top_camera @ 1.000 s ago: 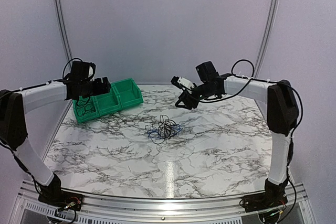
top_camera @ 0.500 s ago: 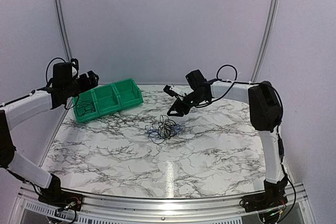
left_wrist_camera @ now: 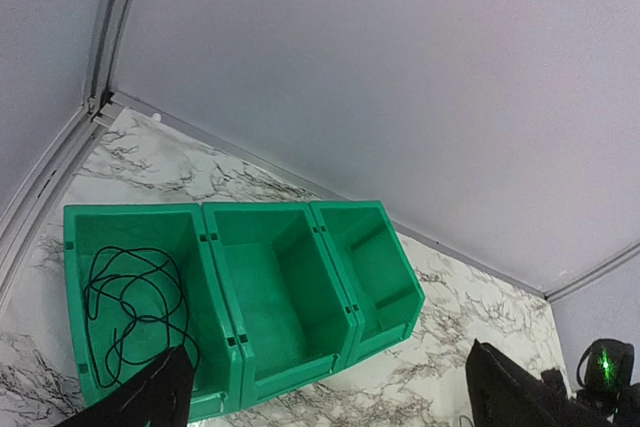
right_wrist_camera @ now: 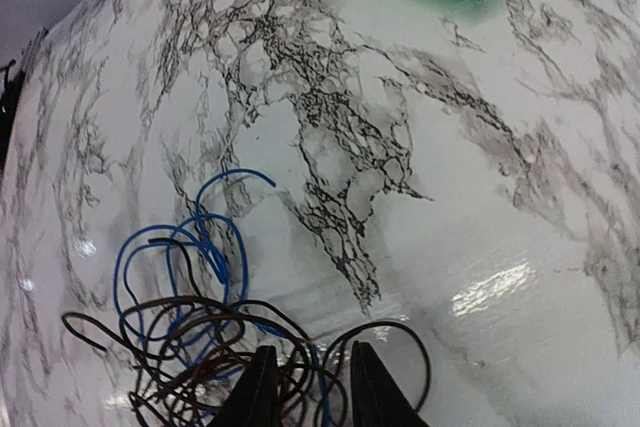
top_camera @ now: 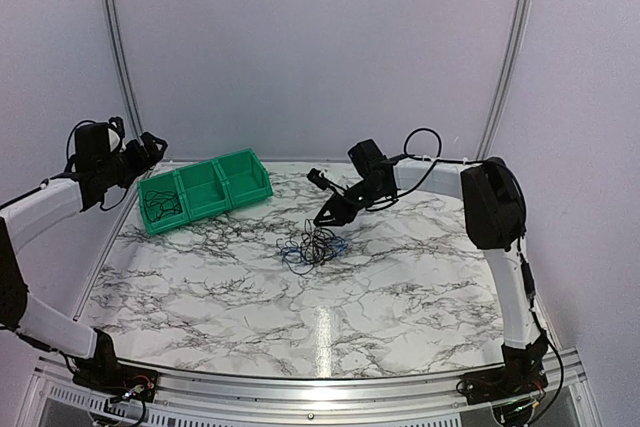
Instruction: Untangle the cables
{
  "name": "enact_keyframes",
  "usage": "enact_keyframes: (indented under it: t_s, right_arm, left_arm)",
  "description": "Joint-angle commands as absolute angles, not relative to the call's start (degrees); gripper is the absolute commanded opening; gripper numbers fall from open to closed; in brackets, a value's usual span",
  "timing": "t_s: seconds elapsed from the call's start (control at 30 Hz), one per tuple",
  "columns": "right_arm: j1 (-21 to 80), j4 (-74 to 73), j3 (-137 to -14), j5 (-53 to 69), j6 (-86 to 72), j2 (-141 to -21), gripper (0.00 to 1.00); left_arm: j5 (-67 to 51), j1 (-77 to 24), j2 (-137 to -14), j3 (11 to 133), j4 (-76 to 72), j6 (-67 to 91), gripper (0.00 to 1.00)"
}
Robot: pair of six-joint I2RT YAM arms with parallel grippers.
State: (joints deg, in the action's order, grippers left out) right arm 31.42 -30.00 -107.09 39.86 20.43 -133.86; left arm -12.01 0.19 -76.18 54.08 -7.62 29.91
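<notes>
Your left wrist view, not the right, shows a black cable (left_wrist_camera: 130,317) coiled in the green bin's (left_wrist_camera: 215,292) end compartment. Left claw (left_wrist_camera: 330,397) wide apart, empty. Right claw (right_wrist_camera: 312,387) narrowly parted, tips among the cables (right_wrist_camera: 200,322) tangled on the bench (right_wrist_camera: 480,197).

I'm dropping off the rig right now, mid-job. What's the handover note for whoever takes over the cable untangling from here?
Left gripper: open, empty, raised to the left of the green plastic three-compartment bin.
Right gripper: low over the tangle, jaws narrow but apart; no strand visibly gripped.
Cables: one thin black cable is coiled in the bin's left-end compartment. A loose tangle of thin black and blue cables is on the marble-patterned table, mid-table.
Done: one cable binned.
Left: separate the tangle.
</notes>
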Motion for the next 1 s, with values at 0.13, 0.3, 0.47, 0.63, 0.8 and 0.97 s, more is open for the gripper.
enact_keyframes:
  t_s: [0.13, 0.3, 0.47, 0.63, 0.8, 0.97]
  right_arm:
    - [32.2, -31.7, -108.3, 43.9, 19.8, -128.6, 0.00]
    - [32.2, -30.2, -104.5, 44.6, 19.1, -118.8, 0.00]
    - [32.2, -31.6, -104.3, 45.4, 18.5, -111.9, 0.00]
    - [32.4, -30.6, -104.0, 45.5, 16.9, -106.9, 0.00]
    - [32.7, -29.6, -105.5, 44.9, 14.5, -103.9, 0.00]
    - [32.7, -29.0, -107.7, 46.1, 11.7, -103.1, 0.00]
  left_arm:
    - [-23.9, 0.5, -81.1, 56.3, -12.2, 30.1, 0.71]
    - [-22.8, -7.9, -79.4, 55.9, -12.0, 22.1, 0.66]
    - [-22.2, -18.6, -78.6, 55.0, -11.5, 15.0, 0.66]
    - [-20.8, -29.9, -77.6, 56.3, -11.5, 12.4, 0.70]
    - [-14.6, -40.9, -77.6, 61.0, -10.8, 8.3, 0.71]
    - [-6.4, -48.9, -81.7, 64.4, -11.1, 1.7, 0.68]
